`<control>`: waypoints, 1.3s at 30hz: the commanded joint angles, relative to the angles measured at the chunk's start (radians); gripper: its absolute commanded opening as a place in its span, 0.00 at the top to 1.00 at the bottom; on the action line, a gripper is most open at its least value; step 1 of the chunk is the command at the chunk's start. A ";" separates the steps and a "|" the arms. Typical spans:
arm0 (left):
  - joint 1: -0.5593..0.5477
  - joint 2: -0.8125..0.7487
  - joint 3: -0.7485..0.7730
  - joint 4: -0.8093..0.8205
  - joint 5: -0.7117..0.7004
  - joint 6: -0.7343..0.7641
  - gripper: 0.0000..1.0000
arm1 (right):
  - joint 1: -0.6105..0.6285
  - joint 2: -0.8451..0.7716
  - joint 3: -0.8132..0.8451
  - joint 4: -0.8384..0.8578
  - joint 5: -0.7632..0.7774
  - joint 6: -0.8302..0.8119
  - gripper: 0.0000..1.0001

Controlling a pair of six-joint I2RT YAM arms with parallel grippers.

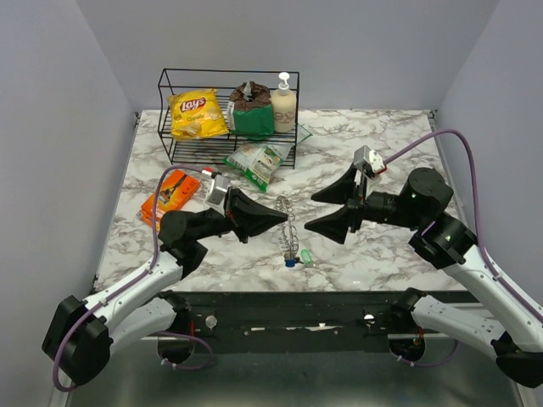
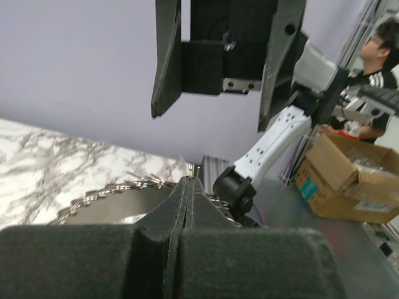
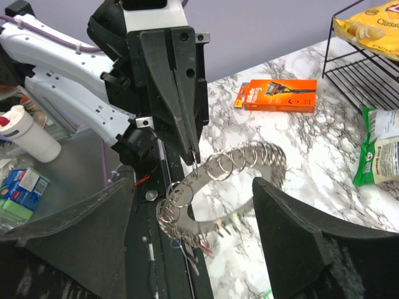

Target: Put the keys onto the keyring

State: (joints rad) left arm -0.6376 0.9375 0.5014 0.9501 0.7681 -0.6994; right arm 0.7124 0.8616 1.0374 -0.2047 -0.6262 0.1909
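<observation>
Near the table's front edge, midway between both arms: keyring [image 1: 289,233], a pale coil drawn out into a slack arc. Rises at its upper end to the left gripper [image 1: 283,217], sags at its lower end, well above the marble. Ends there right beside the blue-headed key, hanging with it; cannot tell whether threaded on. Green-headed key lying on the table. Left jaws pressed together, pinching one turn of the coil. Right gripper [image 1: 310,212] just across the coil, jaws spread wide, touching nothing, with the arc between its fingers in the wrist view. Farther left, flat on the marble: orange packet [image 1: 170,195]. Along the back edge: wire rack [image 1: 193,149] holding a yellow chip bag [image 1: 197,114], a green bag [image 1: 253,117] and a soap bottle [image 1: 283,103]. Just in front of it: green-and-white pouch [image 1: 257,161].
</observation>
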 commanded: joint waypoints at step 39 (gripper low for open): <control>-0.033 0.138 0.025 0.644 -0.105 -0.276 1.00 | 0.004 0.034 -0.096 0.317 -0.086 0.107 0.36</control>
State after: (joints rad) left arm -0.6636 1.1042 0.4835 1.2930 0.6579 -0.9943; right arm 0.7124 0.9035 0.9573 0.1112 -0.7582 0.3161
